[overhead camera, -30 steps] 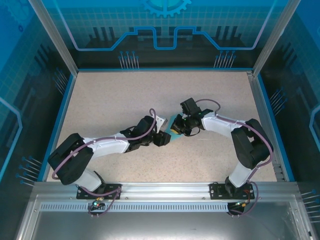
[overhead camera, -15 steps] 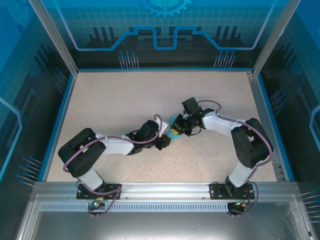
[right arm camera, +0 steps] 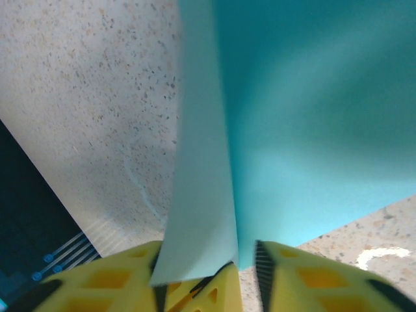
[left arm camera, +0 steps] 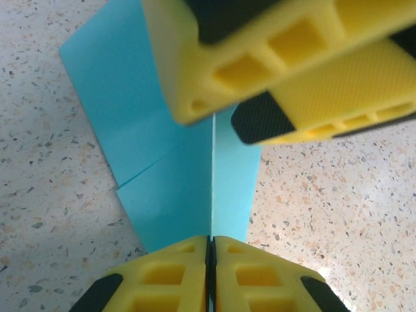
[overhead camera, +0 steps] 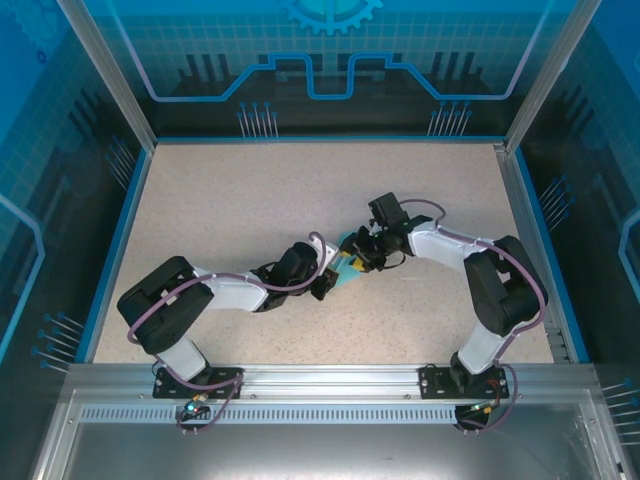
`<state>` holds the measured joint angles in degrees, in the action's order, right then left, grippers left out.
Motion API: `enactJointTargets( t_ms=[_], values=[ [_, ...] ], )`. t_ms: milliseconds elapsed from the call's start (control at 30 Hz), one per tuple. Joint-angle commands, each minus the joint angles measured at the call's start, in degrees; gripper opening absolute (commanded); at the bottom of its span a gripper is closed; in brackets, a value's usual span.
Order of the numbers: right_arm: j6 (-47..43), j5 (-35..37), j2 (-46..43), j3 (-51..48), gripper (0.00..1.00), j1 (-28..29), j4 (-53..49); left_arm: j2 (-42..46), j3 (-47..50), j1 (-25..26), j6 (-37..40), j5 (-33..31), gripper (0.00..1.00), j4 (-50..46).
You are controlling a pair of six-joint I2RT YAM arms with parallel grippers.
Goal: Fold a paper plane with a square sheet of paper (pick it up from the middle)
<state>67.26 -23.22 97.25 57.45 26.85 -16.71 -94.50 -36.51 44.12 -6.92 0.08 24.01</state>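
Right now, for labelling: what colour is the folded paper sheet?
Cyan folded paper sheet, best left wrist view.

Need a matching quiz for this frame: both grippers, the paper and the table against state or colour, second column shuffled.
Column 1
1. left gripper
2. right gripper
3. sheet of paper
4. table

Column 2
A. speckled beige
B. cyan, creased
C. shut on the paper's edge
D. jaws parted, with the paper running between them

Pairs: 1-C, 2-D, 3-B, 4-A
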Motion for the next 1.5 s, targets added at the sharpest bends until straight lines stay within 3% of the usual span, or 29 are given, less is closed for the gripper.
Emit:
enactJointTargets(
  t_ms=[0,300,533,800,1467],
  values=[
    [-5.68,-1.12,-4.31,-1.16,0.52,-2.14,-1.01,-1.17,-0.42,0.53,0.95,3.23,0.10,0.33],
    [-20.34,-2.76,-12.43,-9.72,0.58,-6.87,4.77,-1.30,-1.56,0.51,-7.59,9.34,0.06,0.22],
    [-27.38,-7.84,-10.33,-11.91,0.54,-7.17,9.36,-1.26,0.11,0.52,-19.17,9.50,0.02,4.03],
    [-29.57,-8.40,-4.91,-11.38,0.46,-5.15,10.48,-2.88,0.87,0.49,-30.18,8.88,0.00,8.37],
    [-32.34,-10.18,3.76,-7.84,0.39,-3.65,12.68,-5.47,5.60,-0.09,-41.72,6.87,0.00,15.34]
  ],
)
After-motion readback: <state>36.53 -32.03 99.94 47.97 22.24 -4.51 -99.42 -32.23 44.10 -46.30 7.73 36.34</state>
